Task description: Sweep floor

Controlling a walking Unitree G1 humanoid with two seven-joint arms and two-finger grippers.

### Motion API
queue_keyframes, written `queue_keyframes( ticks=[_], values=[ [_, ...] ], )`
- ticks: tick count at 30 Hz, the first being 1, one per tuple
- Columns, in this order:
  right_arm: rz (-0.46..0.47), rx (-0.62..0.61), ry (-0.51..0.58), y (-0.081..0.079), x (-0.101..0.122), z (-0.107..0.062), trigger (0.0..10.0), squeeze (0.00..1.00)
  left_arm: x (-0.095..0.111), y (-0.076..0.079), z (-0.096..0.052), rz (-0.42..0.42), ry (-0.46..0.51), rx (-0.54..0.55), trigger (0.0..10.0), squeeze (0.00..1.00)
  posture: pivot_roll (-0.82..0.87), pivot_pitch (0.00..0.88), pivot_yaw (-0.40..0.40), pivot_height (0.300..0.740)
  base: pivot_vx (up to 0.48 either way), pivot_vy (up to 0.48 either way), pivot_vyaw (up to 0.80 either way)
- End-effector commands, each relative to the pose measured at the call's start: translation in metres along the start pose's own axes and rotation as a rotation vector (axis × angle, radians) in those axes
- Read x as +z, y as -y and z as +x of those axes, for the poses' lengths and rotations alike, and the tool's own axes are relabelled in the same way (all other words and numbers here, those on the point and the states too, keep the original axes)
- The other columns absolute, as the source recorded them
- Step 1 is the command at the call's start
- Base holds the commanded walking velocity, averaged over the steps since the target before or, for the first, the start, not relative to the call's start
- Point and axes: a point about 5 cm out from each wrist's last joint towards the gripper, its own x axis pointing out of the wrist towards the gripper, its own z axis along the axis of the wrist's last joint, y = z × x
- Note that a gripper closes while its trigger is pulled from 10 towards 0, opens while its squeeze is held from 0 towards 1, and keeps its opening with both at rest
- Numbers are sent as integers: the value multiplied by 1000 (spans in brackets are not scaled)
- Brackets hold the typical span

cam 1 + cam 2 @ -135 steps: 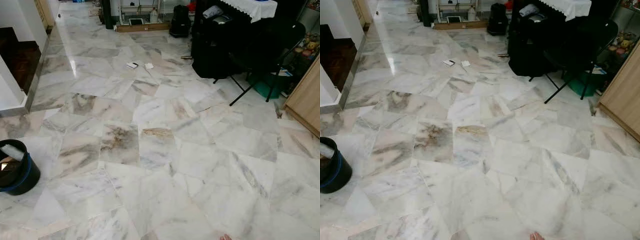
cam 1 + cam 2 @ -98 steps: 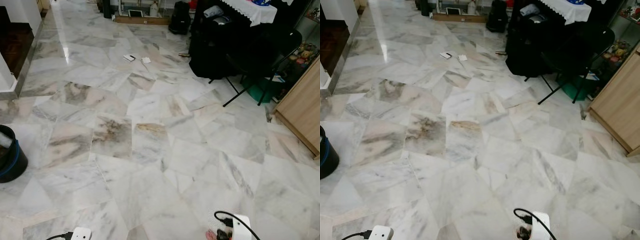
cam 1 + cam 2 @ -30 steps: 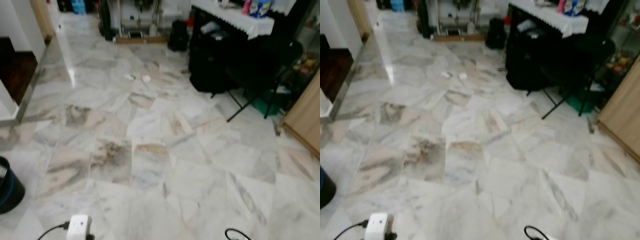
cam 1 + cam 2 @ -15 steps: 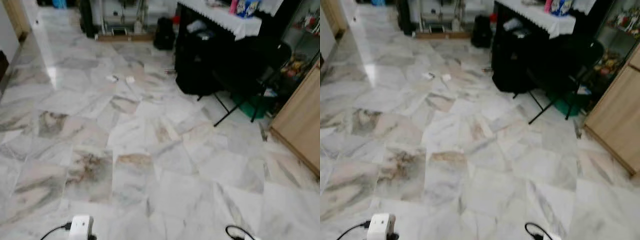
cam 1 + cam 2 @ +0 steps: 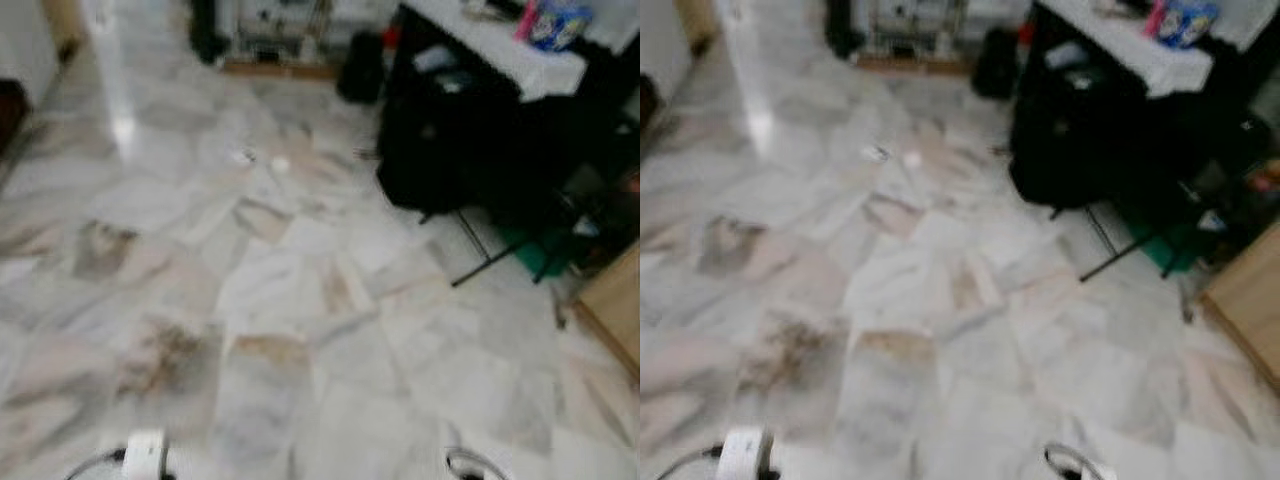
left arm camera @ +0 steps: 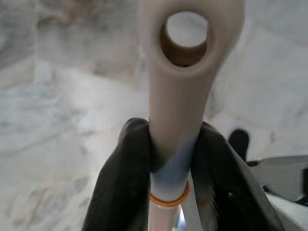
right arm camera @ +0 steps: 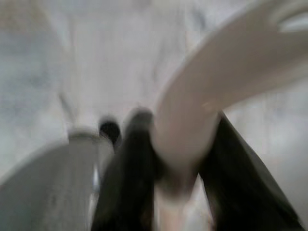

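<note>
- No brand, label or writing is coming through legibly; the head views are blurring, and the bright packages (image 5: 556, 22) on the white-clothed table (image 5: 500, 45) are showing colour only.
- The left gripper (image 6: 169, 159) is clamping its two black fingers (image 6: 126, 178) on a cream handle (image 6: 180, 86) with a hanging hole at its end and an orange ring lower down.
- The right gripper (image 7: 173, 163) is clamping on a second pale handle (image 7: 226, 77), blurred.
- The marble floor (image 5: 300, 290) is stretching ahead, with two small white scraps (image 5: 262, 160) lying well ahead, near the black covered furniture (image 5: 450, 140).
- Compared with half a second ago, the picture is blurring more and the whole scene is sitting shifted to the right, so the camera is turning; the scraps are keeping their place beside the furniture.
</note>
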Motion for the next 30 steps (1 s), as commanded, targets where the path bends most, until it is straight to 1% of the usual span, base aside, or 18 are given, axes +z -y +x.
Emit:
queue_keyframes(
  ticks=[1,5,7,18,21,23,27,30],
  values=[
    [-33,10,10,-2,5,1,10000,0,-6,-9,-3,-18,-16,30,10000,0,189,69,-148,740,480,0,631],
    [-23,8,-1,0,2,0,10000,0,-7,-9,-3,-20,-18,33,10000,0,190,71,-151,740,480,0,706],
    [-15,7,-3,1,1,0,10000,0,-7,-8,-3,-21,-20,36,10000,0,191,72,-154,740,480,0,0],
    [-33,9,-16,2,-2,-1,10000,0,-9,-8,-3,-30,-23,47,10000,0,192,72,-158,740,480,0,0],
    [-44,9,-17,5,-2,-1,10000,0,-9,-7,-3,-30,-23,49,10000,0,196,73,-157,740,480,0,617],
    [-37,7,-19,6,-2,-2,10000,0,-9,-7,-3,-30,-24,50,10000,0,204,69,-153,740,480,0,606],
    [-19,8,-15,6,-3,-2,10000,0,-8,-9,-3,-21,-24,49,10000,0,211,64,-141,740,480,0,0],
    [-3,13,-13,2,-4,-1,10000,0,-4,-12,-2,3,-18,43,10000,0,224,47,-109,740,480,0,0]
  ],
)
